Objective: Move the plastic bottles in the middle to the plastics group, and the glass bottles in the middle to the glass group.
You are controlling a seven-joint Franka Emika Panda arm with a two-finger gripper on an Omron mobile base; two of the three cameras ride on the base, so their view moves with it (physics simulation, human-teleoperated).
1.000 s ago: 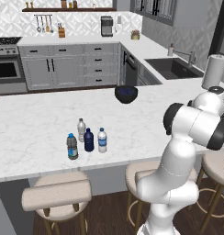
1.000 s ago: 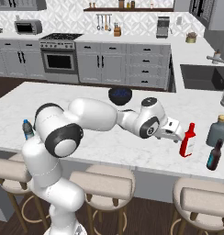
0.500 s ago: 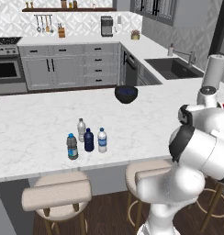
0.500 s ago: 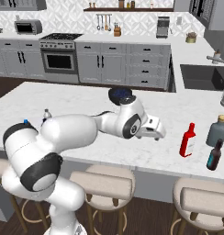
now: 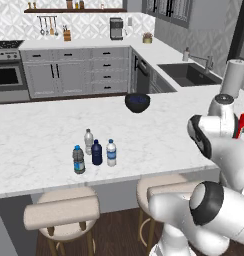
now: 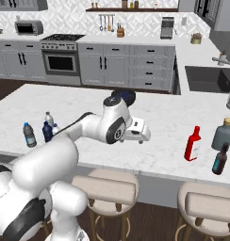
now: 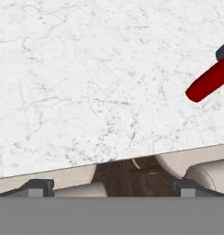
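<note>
Standing water bottle [image 5: 111, 152] far from jaws [image 6: 141, 136]

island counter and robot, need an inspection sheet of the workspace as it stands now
surface: white marble island counter, no spills seen
job's things: three small bottles plus the water bottle with blue band stand upright together; red bottle, grey glass bottle and dark bottle stand upright together at the other end
clutter: dark bowl on the counter
grippers: gripper open and empty over the counter edge, fingertips wide apart
cables: nothing seen
surroundings: stools below the counter, sink, oven, cabinets behind
</note>
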